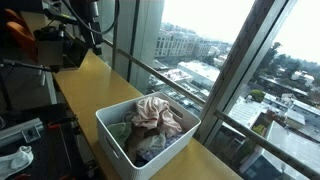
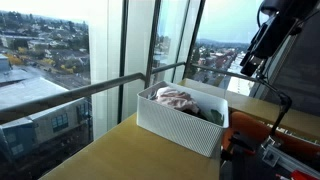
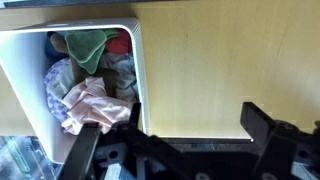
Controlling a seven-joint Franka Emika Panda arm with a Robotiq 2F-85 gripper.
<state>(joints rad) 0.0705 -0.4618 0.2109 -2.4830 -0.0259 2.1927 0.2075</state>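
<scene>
A white slatted basket [image 1: 112, 138] [image 2: 172, 126] [image 3: 141, 62] stands on a long wooden ledge [image 1: 95, 75] [image 3: 220, 60] by the window. It is full of crumpled clothes: a pink cloth [image 1: 155, 115] [image 2: 176, 97] [image 3: 90, 100] on top, a green cloth [image 3: 86, 44] and a red piece [image 3: 121, 42]. My gripper [image 2: 251, 63] [image 3: 194, 108] hangs in the air above the bare wood beside the basket, apart from it. The jaws are open, with only wood showing between the black fingers [image 3: 262, 122]. One finger overlaps the basket's rim in the wrist view.
Tall window panes with metal frames [image 1: 240, 70] [image 2: 112, 60] run along the ledge's far side, with the city outside. Black and orange equipment [image 1: 40, 45] stands at the ledge's end. The ledge's inner edge [image 3: 200, 134] drops to dark gear and cables [image 2: 275, 150].
</scene>
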